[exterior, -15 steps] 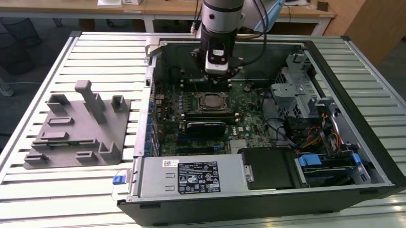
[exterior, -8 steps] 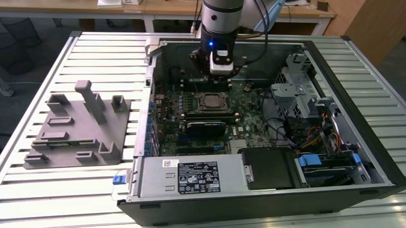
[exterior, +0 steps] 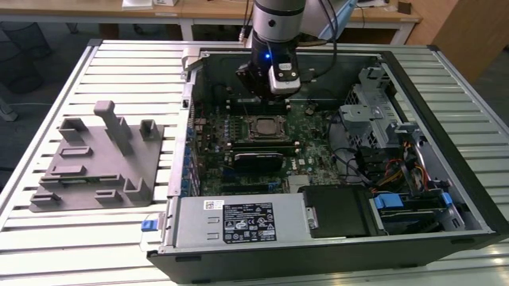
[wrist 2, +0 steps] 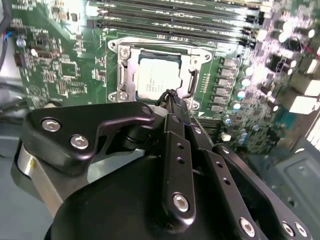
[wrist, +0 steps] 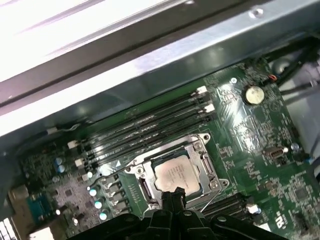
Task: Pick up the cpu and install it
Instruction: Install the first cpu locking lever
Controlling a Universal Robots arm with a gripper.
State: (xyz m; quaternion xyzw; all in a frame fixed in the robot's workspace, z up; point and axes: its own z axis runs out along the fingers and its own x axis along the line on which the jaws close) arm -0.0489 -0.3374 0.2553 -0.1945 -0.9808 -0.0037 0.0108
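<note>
The cpu (wrist 2: 156, 76), a small square chip with a silvery top, lies flat inside the metal-framed socket (wrist 2: 118, 75) on the green motherboard. It also shows in the first wrist view as the cpu (wrist: 176, 173) and in the exterior view as the cpu (exterior: 261, 127). My gripper (wrist 2: 170, 96) hangs just above the chip's near edge, its black fingers pressed together with nothing between them. The first wrist view shows the gripper (wrist: 173, 193) the same way. The arm (exterior: 273, 36) stands over the open computer case.
A grey plastic tray (exterior: 83, 179) with upright posts lies on the slatted table at the exterior view's left. Memory slots (wrist: 150, 125) run beside the socket. The case wall (exterior: 189, 89), drive cage (exterior: 374, 119) and power supply (exterior: 238, 221) surround the board.
</note>
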